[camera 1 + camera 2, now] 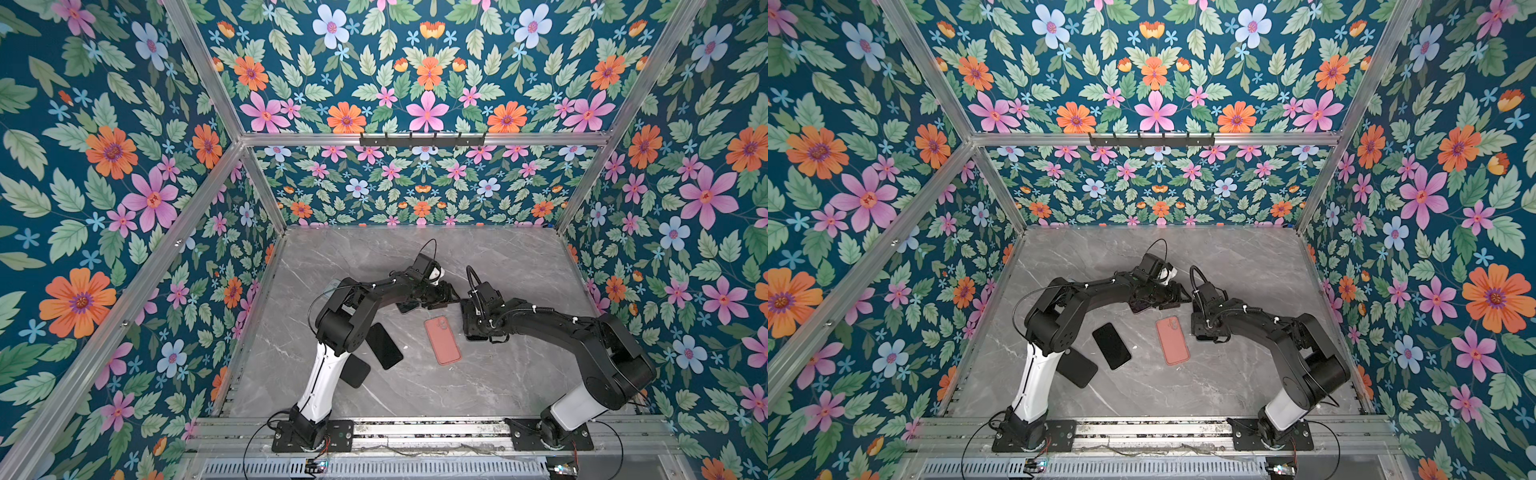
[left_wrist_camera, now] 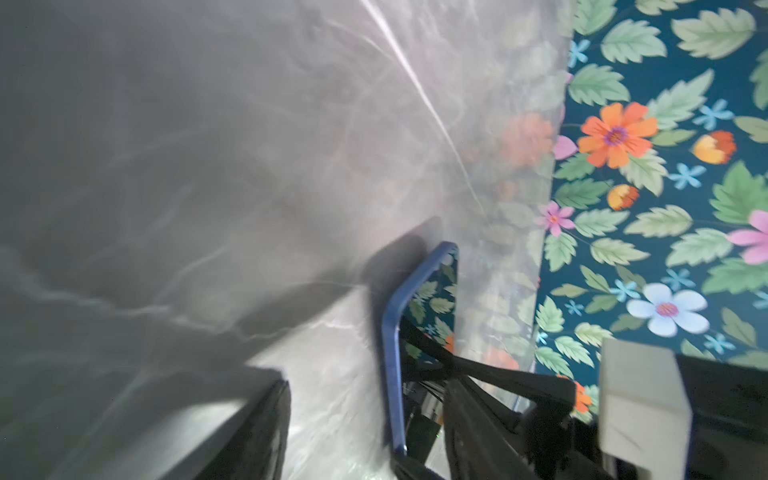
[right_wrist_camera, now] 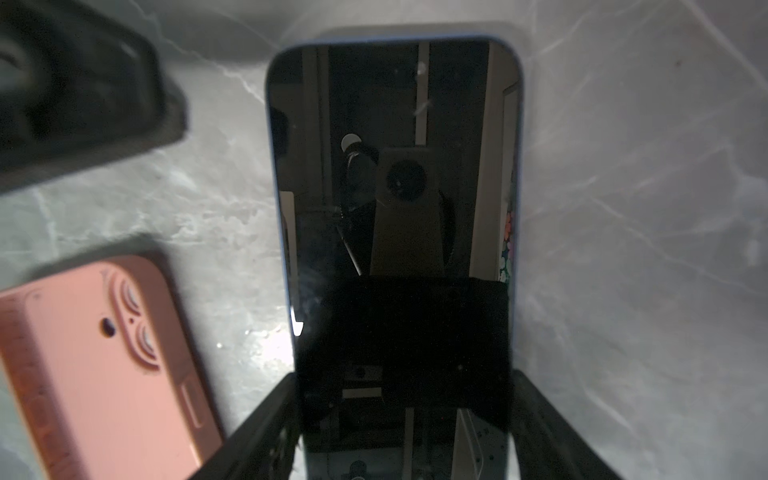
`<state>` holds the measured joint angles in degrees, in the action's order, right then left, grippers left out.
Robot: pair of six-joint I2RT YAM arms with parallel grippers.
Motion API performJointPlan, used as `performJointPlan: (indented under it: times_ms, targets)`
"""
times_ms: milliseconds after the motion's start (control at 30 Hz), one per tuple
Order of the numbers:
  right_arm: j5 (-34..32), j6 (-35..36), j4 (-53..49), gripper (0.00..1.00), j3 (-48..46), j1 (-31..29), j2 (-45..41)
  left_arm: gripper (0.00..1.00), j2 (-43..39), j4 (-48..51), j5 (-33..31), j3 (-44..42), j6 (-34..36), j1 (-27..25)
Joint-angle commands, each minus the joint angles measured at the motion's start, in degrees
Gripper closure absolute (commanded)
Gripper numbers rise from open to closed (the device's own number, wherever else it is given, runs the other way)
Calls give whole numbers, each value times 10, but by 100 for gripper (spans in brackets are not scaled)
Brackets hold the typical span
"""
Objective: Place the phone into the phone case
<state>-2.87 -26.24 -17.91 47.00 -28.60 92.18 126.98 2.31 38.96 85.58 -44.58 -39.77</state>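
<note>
Grey table (image 1: 519, 266) carries everything. The phone (image 3: 395, 166) sits screen up beneath the right wrist, and the right gripper (image 3: 403, 380) grasps it across its width, probably to keep its back free for seating. The pink case (image 3: 83, 353) lies just beside it, open side up, so it likely needs no turning over first. The left gripper (image 1: 445, 299) is at a blue-edged slab (image 2: 390, 332); blur hides whether its fingers grasp it.

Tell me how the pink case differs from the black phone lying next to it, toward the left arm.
The pink case is salmon and matte; the black phone is glossy black. The case lies open side up, camera cut-outs showing; the phone shows a plain dark face. The case points nearly straight away; the phone slants more. Both lie flat on the table.
</note>
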Motion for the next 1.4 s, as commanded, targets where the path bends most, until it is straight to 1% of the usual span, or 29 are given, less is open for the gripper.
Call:
performJointPlan:
  times_ms: [0, 333, 500, 767, 1067, 1200, 1367]
  targets:
    - [71, -3, -8, 36, -12, 4, 8, 40, 6, -55, 31, -9, -18, 1]
    - [93, 3, 11, 37, -28, 12, -4, 48, 36, -95, 56, -8, -29, 2]
    - [99, 5, 12, 38, -32, 14, -10, 58, 42, -109, 63, -9, -29, 3]
    - [103, 7, 13, 38, -32, 15, -17, 77, 46, -140, 76, -23, -33, 7]
    - [106, 10, 9, 38, -30, 14, -24, 92, 37, -196, 87, -48, -56, 11]
    - [103, 10, 6, 36, -29, 14, -28, 97, 34, -218, 88, -63, -67, 11]
    - [90, 8, -13, 24, -21, 14, -37, 100, 31, -235, 89, -76, -77, 11]
